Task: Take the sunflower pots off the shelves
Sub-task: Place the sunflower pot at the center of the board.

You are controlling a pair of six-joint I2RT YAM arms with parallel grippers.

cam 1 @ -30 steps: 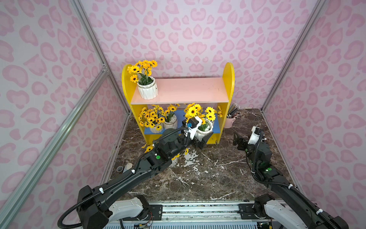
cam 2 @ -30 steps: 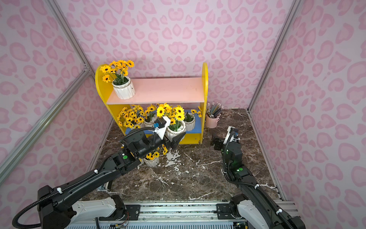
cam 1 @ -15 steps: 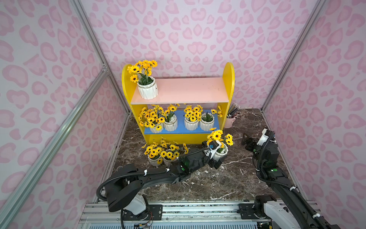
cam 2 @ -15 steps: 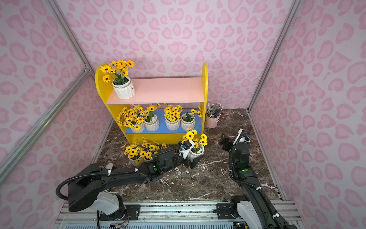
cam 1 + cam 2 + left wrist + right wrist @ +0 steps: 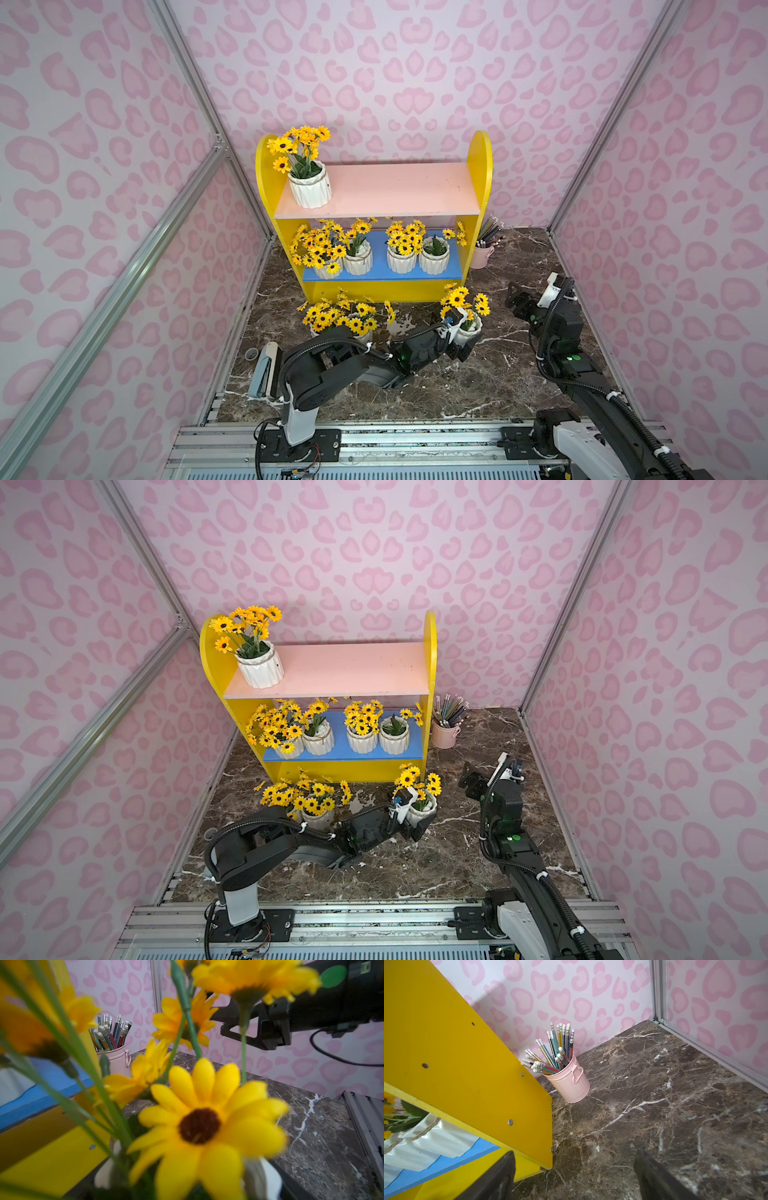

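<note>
The left fingers (image 5: 464,352) are clasping a sunflower pot (image 5: 473,332) in front of the shelves (image 5: 374,191). The right fingers (image 5: 496,1178) are hanging wide open, empty.

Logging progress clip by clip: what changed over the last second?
The left gripper carried a sunflower pot from high up in front of the shelves down to the floor by the shelves' right front corner, and still grips it. The right gripper, open, drifted slightly right. The top-board pot and the pencil cup stayed put.
</note>
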